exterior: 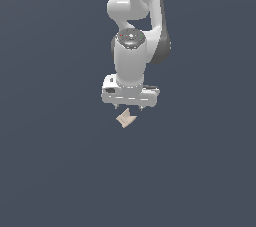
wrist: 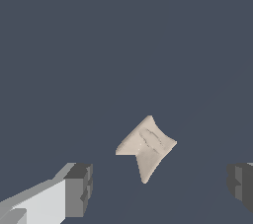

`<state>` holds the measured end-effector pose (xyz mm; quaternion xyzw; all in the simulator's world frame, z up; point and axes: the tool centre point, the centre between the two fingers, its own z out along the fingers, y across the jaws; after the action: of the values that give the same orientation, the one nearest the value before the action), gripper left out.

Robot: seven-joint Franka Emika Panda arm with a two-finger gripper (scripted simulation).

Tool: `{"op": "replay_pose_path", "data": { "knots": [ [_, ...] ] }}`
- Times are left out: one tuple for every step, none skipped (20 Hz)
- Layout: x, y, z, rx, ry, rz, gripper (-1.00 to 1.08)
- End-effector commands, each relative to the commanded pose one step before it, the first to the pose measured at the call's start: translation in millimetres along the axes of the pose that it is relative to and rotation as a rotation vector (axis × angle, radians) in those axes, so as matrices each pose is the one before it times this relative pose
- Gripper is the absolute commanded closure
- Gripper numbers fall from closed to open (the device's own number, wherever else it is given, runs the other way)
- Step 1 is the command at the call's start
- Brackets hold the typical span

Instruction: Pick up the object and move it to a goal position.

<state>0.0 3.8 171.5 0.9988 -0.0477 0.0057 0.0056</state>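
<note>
A flat, dark blue-grey surface point(exterior: 55, 171) fills both views, with no edge, seam or shadow line to mark where it ends. In the exterior view the white arm point(exterior: 131, 61) comes down from the top of the picture, where its upper links are cut off by the frame. Its wrist points straight down, and the tool point(exterior: 128, 107) hangs at its end, only the short tips of its fingers showing below the wide white body.

Just below those tips lies the block point(exterior: 126, 118), small, tan and angular, with a notch cut into one side. It sits apart from the tool, nothing touching it. It probably rests on the surface, though the plain background gives no clear sign of contact.

In the wrist view the block point(wrist: 147, 146) is sharper: a pale flat face with faint marks and a pointed end. The tool's two dark finger pads point(wrist: 79, 188) stand wide apart, one at each side of the picture, the far one cut off by the frame. The block lies between their lines but ahead of them, not yet within the gap.
</note>
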Motion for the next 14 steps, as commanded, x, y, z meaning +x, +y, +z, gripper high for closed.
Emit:
{"op": "replay_pose_path", "data": {
  "knots": [
    [-1.49, -0.02, 5.72, 0.00248, -0.00155, 0.03745, -0.92],
    [-0.69, 0.04, 2.67, 0.00114, -0.00058, 0.01820, -0.92],
    [-0.75, 0.09, 2.89, 0.00118, -0.00065, 0.01973, -0.92],
    [-0.82, 0.14, 3.10, 0.00119, -0.00070, 0.02124, -0.92],
    [-0.89, 0.18, 3.30, 0.00119, -0.00074, 0.02273, -0.92],
    [-0.95, 0.26, 3.50, 0.00118, -0.00079, 0.02429, -0.92],
    [-1.02, 0.33, 3.70, 0.00115, -0.00083, 0.02585, -0.92],
    [-1.09, 0.41, 3.90, 0.00110, -0.00086, 0.02742, -0.92],
    [-1.15, 0.52, 4.10, 0.00103, -0.00088, 0.02901, -0.92],
    [-1.20, 0.62, 4.22, 0.00093, -0.00088, 0.03015, -0.92],
    [-1.19, 0.71, 4.20, 0.00079, -0.00084, 0.03025, -0.92],
    [-1.18, 0.80, 4.18, 0.00066, -0.00078, 0.03030, -0.92],
    [-1.17, 0.89, 4.15, 0.00052, -0.00073, 0.03034, -0.92],
    [-1.15, 0.97, 4.12, 0.00039, -0.00066, 0.03038, -0.92]
  ]
}}
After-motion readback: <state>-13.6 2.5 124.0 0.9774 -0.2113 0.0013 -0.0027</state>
